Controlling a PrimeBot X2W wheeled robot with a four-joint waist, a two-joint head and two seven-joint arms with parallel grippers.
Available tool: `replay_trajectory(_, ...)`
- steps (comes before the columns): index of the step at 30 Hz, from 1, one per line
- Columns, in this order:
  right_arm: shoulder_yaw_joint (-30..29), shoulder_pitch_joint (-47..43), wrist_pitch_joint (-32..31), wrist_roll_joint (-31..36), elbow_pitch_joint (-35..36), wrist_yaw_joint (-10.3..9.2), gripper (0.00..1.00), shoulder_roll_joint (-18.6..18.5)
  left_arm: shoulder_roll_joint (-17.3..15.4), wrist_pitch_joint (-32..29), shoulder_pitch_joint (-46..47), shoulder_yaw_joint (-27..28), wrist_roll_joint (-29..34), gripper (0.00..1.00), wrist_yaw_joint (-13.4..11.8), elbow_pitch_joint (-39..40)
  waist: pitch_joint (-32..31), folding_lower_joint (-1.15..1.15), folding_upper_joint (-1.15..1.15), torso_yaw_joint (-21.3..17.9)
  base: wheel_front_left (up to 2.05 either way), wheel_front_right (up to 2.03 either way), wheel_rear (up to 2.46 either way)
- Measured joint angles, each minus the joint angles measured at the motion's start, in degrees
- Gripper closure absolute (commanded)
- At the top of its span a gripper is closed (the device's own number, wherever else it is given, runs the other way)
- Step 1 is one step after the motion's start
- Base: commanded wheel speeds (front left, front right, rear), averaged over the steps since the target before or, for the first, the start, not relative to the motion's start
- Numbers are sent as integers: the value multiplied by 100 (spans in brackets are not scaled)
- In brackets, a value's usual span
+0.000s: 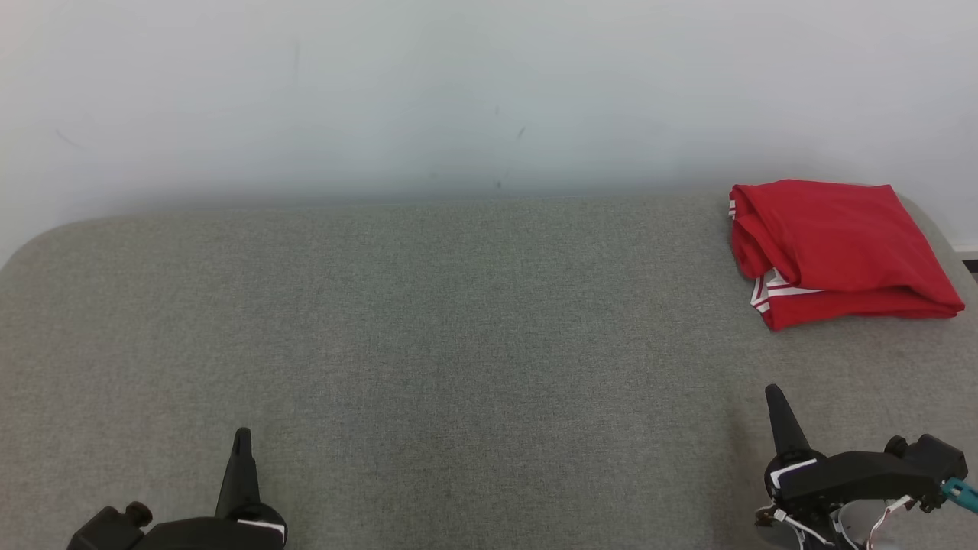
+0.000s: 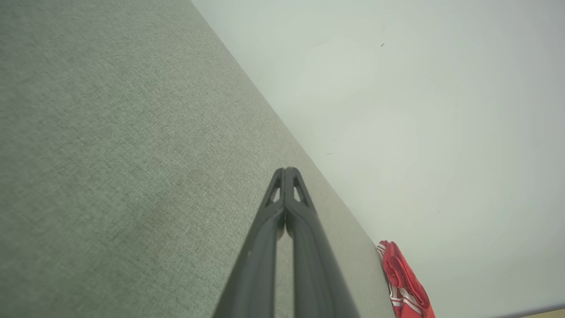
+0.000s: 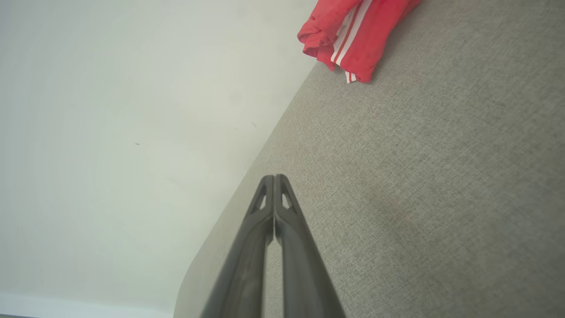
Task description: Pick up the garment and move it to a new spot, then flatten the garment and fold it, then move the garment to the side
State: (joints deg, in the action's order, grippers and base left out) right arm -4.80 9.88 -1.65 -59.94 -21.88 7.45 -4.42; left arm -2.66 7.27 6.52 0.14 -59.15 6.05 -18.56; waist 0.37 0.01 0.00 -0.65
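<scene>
The garment is red with white stripes and lies folded at the far right of the grey fabric surface, close to the wall. It also shows as a red bundle at the lower right of the left wrist view and at the top of the right wrist view. My left gripper hovers at the lower left, shut and empty. Low on the right, well short of the garment, my right gripper is shut with nothing in it.
A pale wall runs along the back edge of the surface. The surface has rounded corners at the far left and right. A dark strip of floor shows past the right edge.
</scene>
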Motion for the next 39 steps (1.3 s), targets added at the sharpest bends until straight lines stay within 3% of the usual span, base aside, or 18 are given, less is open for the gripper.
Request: replay_trajectory(39, -581, 569, -766, -1963, -347, -1, 100, -23, -4, -323, 665, -101, -2208, 100, 88, -358, 21, -1, 0, 39, 0, 0, 0)
